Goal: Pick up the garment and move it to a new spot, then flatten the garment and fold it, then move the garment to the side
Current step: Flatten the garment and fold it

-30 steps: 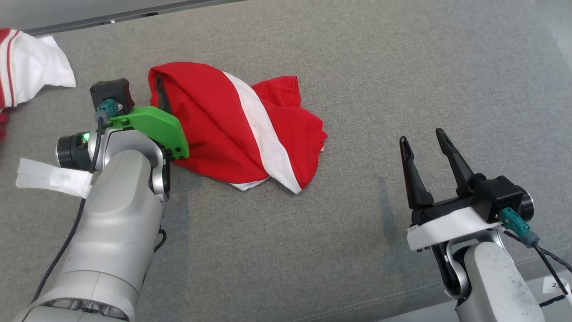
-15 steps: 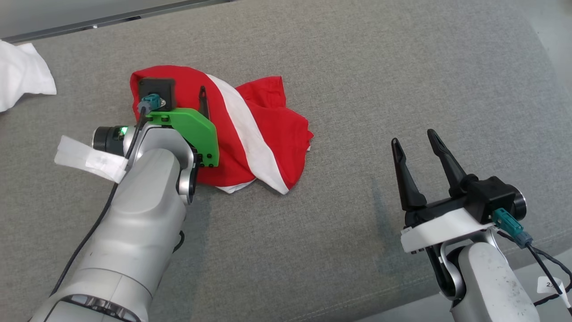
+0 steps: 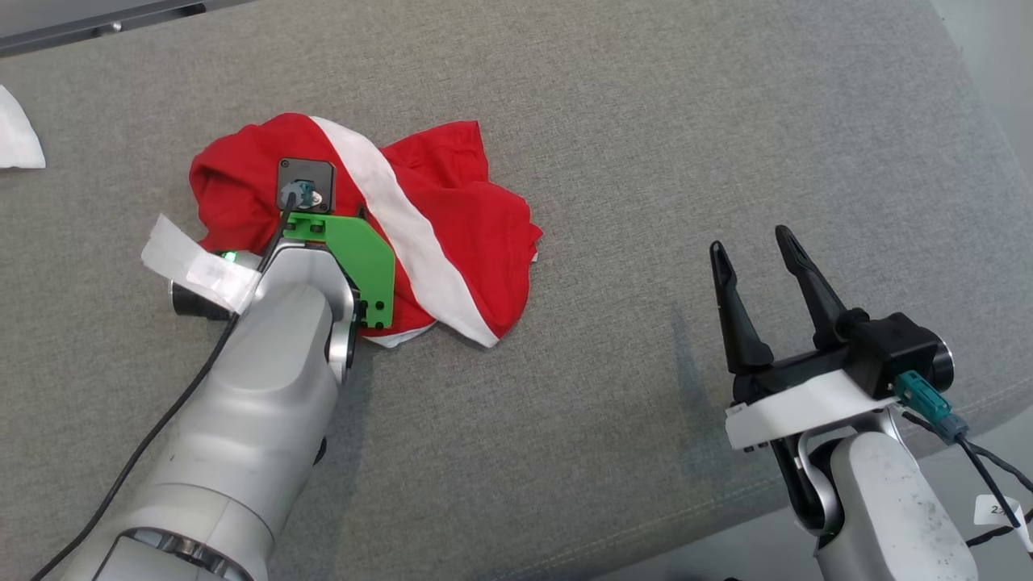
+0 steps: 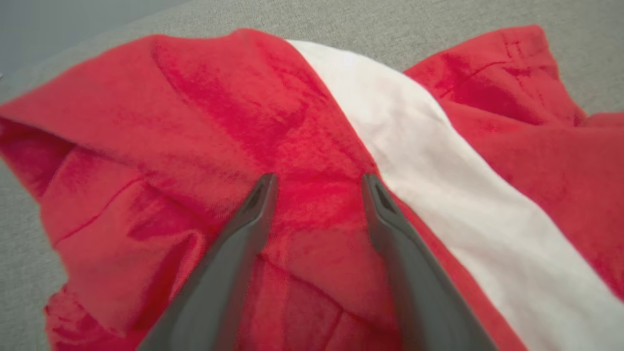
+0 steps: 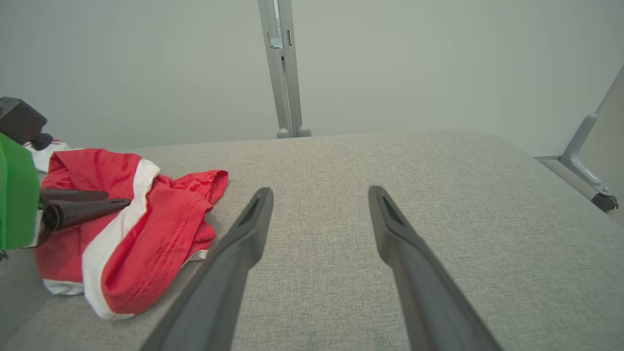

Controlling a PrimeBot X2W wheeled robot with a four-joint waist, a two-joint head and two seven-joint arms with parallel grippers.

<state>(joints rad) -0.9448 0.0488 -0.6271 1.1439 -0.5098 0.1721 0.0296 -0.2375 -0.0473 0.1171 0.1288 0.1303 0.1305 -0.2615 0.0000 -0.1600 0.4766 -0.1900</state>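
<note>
Pinching deep matters now: our left end effector (image 4: pixel 317 183), jaws apart, presses into the crumpled garment (image 3: pixel 476 226) on the left of the cushion (image 3: pixel 646 161), so we should close on a thick fold before lifting; the right end effector (image 3: pixel 749 239) hovers, jaws apart too.

left gripper (image 4: pixel 318 180): fingers apart, pointing down | right gripper (image 3: pixel 750 240): fingers apart

Bare grey cushion (image 3: pixel 613 452) lies wide open between the crumpled garment (image 3: pixel 460 218) and the right gripper (image 3: pixel 750 240), while the left arm (image 3: pixel 258 403) hangs over the garment's left half, barring that side.
</note>
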